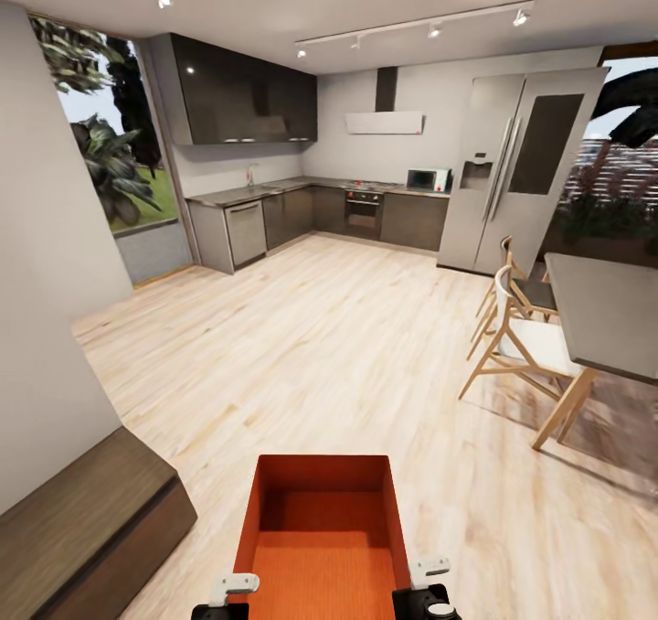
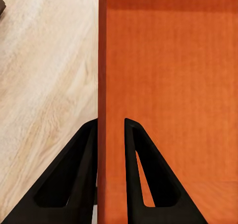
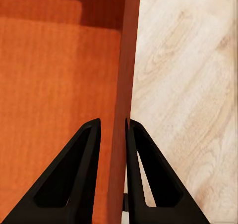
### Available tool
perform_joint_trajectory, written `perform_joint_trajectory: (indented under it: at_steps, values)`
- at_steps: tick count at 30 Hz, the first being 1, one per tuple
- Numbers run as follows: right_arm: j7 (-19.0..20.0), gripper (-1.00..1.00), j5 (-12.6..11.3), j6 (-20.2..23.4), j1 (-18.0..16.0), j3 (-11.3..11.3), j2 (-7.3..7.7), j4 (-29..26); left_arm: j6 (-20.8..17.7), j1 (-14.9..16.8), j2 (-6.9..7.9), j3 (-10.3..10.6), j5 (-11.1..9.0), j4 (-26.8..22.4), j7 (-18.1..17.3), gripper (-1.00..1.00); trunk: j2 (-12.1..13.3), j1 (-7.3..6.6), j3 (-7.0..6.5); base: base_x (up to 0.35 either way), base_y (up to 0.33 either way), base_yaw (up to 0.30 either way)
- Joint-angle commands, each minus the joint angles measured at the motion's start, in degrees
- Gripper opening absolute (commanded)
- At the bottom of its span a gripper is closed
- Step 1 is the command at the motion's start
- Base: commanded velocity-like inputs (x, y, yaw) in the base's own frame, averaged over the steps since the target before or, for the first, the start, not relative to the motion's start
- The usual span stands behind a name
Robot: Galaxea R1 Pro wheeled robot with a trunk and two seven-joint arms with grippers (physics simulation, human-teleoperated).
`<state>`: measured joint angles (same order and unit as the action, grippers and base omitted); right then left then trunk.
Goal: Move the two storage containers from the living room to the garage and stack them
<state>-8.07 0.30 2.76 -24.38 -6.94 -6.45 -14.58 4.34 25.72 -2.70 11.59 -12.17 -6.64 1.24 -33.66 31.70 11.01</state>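
One orange-red storage container [image 1: 320, 529] hangs just in front of me above the light wood plank floor, open top up and nothing in it. My left gripper [image 1: 230, 593] is shut on its left side wall. In the left wrist view that gripper [image 2: 111, 121] has one finger inside and one outside the container [image 2: 168, 75]. My right gripper [image 1: 424, 574] is shut on the right wall in the same way, as the right wrist view shows with the gripper [image 3: 112, 120] astride the container [image 3: 54, 75] wall. The garage is out of view.
A low dark-brown cabinet [image 1: 82, 519] and a pale wall [image 1: 46, 282] stand close on the left. A grey dining table [image 1: 608, 314] with wooden chairs [image 1: 525, 336] is at the right. Kitchen counters [image 1: 274, 213] and a fridge [image 1: 516, 163] line the far side, beyond wide wood floor [image 1: 320, 346].
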Motion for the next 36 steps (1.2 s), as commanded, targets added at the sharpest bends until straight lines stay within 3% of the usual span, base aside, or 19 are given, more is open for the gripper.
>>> perform_joint_trajectory:
  at_steps: [1, 36]
  values:
    - [0.1, -1.00, -0.2, 0.2, -0.1, -1.1, -0.05, -0.3, 0.1, 0.0, -0.05, 1.7, -0.8, 0.2, -0.1, -1.00, -0.1, 0.02, 0.09, 0.000, 0.000, -0.230]
    - [0.1, -1.00, -0.2, 0.2, -0.1, -1.1, -0.05, -0.2, 0.2, 0.0, -0.03, 1.7, -0.8, 0.2, -0.1, -1.00, -0.1, 0.02, 0.09, 0.000, 0.000, -0.244]
